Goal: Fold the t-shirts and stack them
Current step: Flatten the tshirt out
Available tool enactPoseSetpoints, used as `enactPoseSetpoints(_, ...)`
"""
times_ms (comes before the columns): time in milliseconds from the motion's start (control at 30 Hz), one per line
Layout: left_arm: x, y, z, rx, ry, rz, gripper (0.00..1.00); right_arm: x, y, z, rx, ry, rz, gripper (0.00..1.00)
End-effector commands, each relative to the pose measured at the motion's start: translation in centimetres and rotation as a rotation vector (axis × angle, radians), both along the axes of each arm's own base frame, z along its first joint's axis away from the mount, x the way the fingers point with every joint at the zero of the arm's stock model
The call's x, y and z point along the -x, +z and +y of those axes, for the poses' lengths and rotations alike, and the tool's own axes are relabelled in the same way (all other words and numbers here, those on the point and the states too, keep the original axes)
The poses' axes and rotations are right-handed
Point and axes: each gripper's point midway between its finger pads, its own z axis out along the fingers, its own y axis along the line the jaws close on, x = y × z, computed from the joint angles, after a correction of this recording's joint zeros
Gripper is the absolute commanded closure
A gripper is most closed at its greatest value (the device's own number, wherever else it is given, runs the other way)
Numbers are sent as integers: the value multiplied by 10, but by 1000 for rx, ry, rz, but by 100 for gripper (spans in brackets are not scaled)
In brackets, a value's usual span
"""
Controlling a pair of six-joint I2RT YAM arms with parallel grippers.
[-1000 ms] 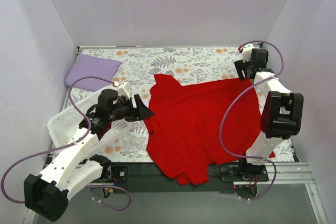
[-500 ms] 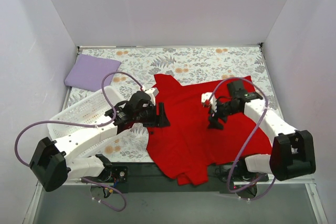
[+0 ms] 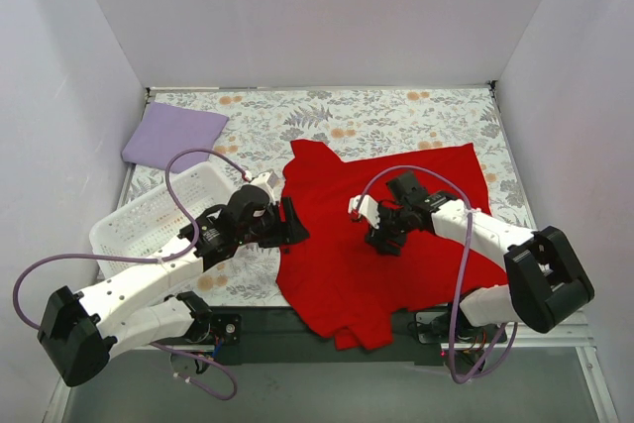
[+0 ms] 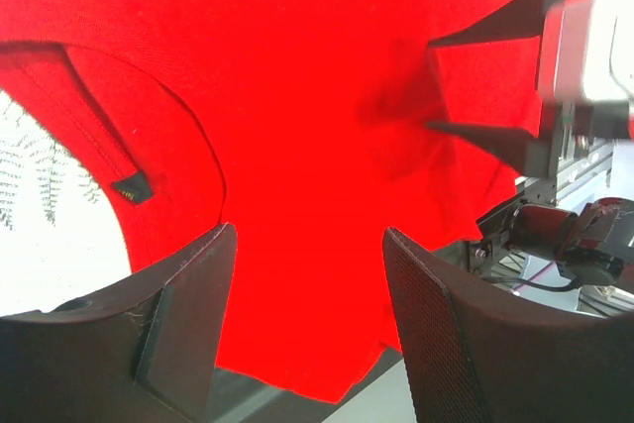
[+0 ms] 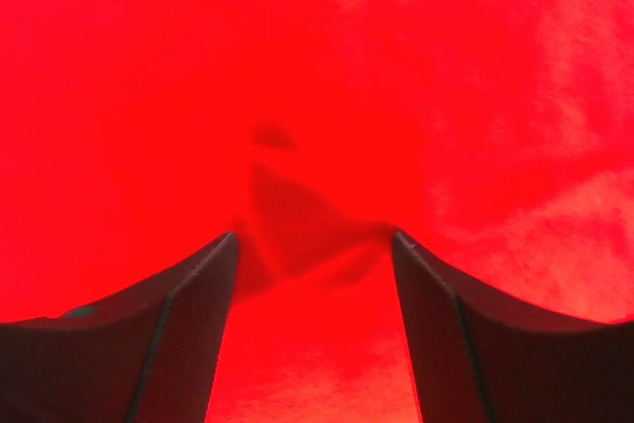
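1. Two garments are in view. A large red cotton t-shirt [image 3: 332, 264] lies spread, with some wrinkles, over the middle and right of the flower-printed table cover [image 3: 376, 116]. Its near hem hangs over the table's front edge.
2. A small lavender folded garment [image 3: 173, 136] sits in the far left corner, well apart from the red shirt.
3. A white perforated plastic basket [image 3: 139, 220] stands at the left side of the table, partly beneath the left arm.
4. The left gripper [image 3: 295, 222] is at the red shirt's left edge, just beside the neck opening. In its wrist view the left gripper [image 4: 309, 274] has its two dark fingers spread wide, with nothing between them but the red t-shirt [image 4: 297, 96] below.
5. That same view shows the collar with a small dark label [image 4: 133, 187], and the leaf-printed cover showing beyond the collar's edge.
6. The right gripper [image 3: 381, 240] is over the middle of the shirt, pointing towards the left arm. From the left wrist camera the right gripper [image 4: 490, 81] shows two separated wedge-shaped fingers.
7. In its own view the right gripper [image 5: 315, 334] is parted and clasps nothing. Red t-shirt fabric [image 5: 317, 66] fills the frame, with a dark shadow between the fingers.
8. Whether either set of fingertips touches the cloth cannot be told.
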Motion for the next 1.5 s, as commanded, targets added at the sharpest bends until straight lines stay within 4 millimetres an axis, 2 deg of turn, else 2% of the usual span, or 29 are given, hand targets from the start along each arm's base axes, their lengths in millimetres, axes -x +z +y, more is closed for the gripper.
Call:
enactPoseSetpoints(0,0,0,2,6,20,-4,41,-17,-3,-3,40,-72,-61,34)
enactPoseSetpoints(100,0,-1,1,4,18,-2,41,-5,-12,-6,59,-39,-42,41)
enactPoseSetpoints(167,0,-3,1,1,14,-1,41,7,-20,-8,72,-5,-15,53)
enactPoseSetpoints(200,0,-4,1,-1,11,-1,41,15,-22,-10,81,25,7,68)
enactPoseSetpoints(233,0,-3,1,-3,9,-5,40,22,-26,-13,89,48,21,74)
enactPoseSetpoints(367,-10,16,-4,4,2,-66,40,45,-27,-25,121,150,54,99)
enactPoseSetpoints(467,-28,26,2,-63,36,-129,40,67,-16,-40,143,300,64,99)
enactPoseSetpoints(533,-43,42,1,-89,40,-182,38,82,-10,-46,137,366,81,99)
enactPoseSetpoints(600,-66,40,0,-126,48,-172,38,93,-1,-54,131,423,57,99)
enactPoseSetpoints(633,-73,48,1,-106,54,-187,38,94,-2,-55,130,424,63,99)
enactPoseSetpoints(667,-84,39,2,-119,57,-164,38,97,1,-56,123,428,53,99)
enactPoseSetpoints(767,-121,51,3,-59,64,-168,38,98,3,-57,117,410,39,99)
enactPoseSetpoints(800,-137,37,8,-75,82,-135,38,94,4,-57,122,383,32,80)
enactPoseSetpoints(833,-151,47,0,-54,58,-148,39,86,10,-53,111,358,8,70)
enactPoseSetpoints(867,-163,43,2,-59,60,-138,39,73,17,-53,97,295,-9,65)
enactPoseSetpoints(900,-173,18,-3,-86,46,-80,40,60,26,-46,59,230,-31,55)
enactPoseSetpoints(933,-186,27,-12,-65,28,-91,41,41,44,-40,13,175,-76,49)
enactPoseSetpoints(1000,-200,16,-20,-67,2,-68,42,8,64,-45,-84,22,-99,40)
enactPoseSetpoints(1033,-205,-4,-27,-72,-22,-22,44,-16,82,-44,-138,-57,-139,40)
enactPoseSetpoints(1067,-219,3,-35,-62,-31,-43,46,-34,85,-58,-162,-158,-131,39)
enactPoseSetpoints(1100,-224,-2,-38,-70,-44,-39,46,-41,92,-56,-225,-191,-112,39)
enactPoseSetpoints(1133,-230,-24,-42,-85,-51,4,47,-50,96,-57,-266,-242,-96,39)
enactPoseSetpoints(1167,-242,-15,-48,-76,-53,-18,48,-58,94,-64,-290,-306,-63,39)
enactPoseSetpoints(1233,-253,-27,-50,-100,-46,2,49,-64,95,-61,-346,-327,-44,39)
enactPoseSetpoints(1267,-258,-44,-50,-126,-39,26,50,-62,86,-60,-355,-358,-9,39)
enactPoseSetpoints(1333,-274,-45,-55,-137,-33,11,53,-62,81,-61,-371,-386,0,39)
enactPoseSetpoints(1367,-275,-62,-54,-157,-36,43,54,-64,81,-62,-377,-396,-12,39)
enactPoseSetpoints(1400,-285,-58,-56,-162,-22,23,54,-64,80,-65,-372,-408,-12,39)
enactPoseSetpoints(1467,-289,-68,-54,-195,-14,34,56,-68,82,-72,-375,-435,-24,39)
